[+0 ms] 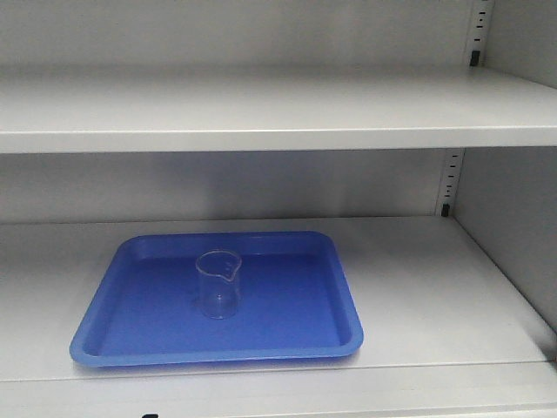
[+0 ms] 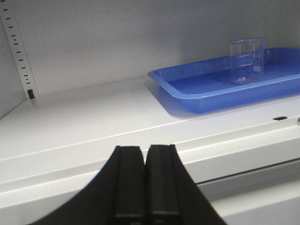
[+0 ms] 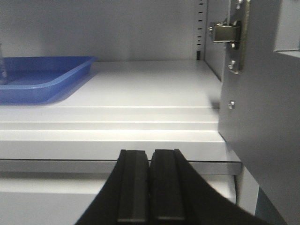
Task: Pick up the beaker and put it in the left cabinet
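Front view: beaker (image 1: 218, 283) standing upright, spout to the right, near the middle of a blue tray (image 1: 130, 335) on the lower shelf of the left cabinet (image 1: 418, 287). Upper shelf (image 1: 261, 109) bare above it. No pincer anywhere in this view, nothing touching the glass.

Left wrist view: left pincer (image 2: 145, 180) at the bottom edge, black fingers pressed together with no gap, gripping nothing. Parked at the shelf's front lip, outside the cabinet. Beaker (image 2: 247, 61) ahead and well off to the right of the pincer, upright inside the tray (image 2: 206, 96), clearly apart from it. Slotted rail (image 2: 18, 51) up and to the left, at the back corner.

Right wrist view: right pincer (image 3: 149, 185) likewise closed tight and empty, low at the front lip of the same shelf. Tray corner (image 3: 51, 79) ahead and far to the left; only a sliver of glass visible at the frame's left edge, too little to describe. Door hinge (image 3: 227, 33) up and to the right, on the cabinet's side wall.

Judged from this: beaker already resting inside the cabinet, both arms clear of it. Placement seemingly done, with at most a pull-back of the arms left.
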{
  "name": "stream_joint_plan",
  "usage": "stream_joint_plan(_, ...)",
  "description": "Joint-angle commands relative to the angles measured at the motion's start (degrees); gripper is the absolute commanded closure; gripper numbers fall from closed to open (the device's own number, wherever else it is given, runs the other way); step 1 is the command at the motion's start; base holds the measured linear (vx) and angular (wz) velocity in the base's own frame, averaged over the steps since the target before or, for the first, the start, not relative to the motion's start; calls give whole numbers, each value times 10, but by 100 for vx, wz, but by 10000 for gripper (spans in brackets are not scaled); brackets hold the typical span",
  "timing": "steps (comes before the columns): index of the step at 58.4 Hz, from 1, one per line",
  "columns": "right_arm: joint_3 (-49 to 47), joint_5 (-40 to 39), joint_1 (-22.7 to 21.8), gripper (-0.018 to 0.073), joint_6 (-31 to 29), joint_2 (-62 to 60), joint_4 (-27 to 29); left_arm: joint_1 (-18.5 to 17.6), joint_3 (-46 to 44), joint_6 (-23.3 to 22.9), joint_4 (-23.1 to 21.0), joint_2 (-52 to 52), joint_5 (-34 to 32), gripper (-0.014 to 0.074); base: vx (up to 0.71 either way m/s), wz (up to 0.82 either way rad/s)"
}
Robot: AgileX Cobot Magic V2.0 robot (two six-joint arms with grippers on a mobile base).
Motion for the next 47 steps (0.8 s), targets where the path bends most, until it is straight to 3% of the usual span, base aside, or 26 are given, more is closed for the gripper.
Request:
stream_joint_plan(1,3,-44,-3,564,0,-9,-6,0,9,-2,-2,-11,-43,595,0,0)
stream_joint_plan(47,3,-25,-2,564,0,-9,-6,0,9,-2,-2,-11,-43,595,0,0)
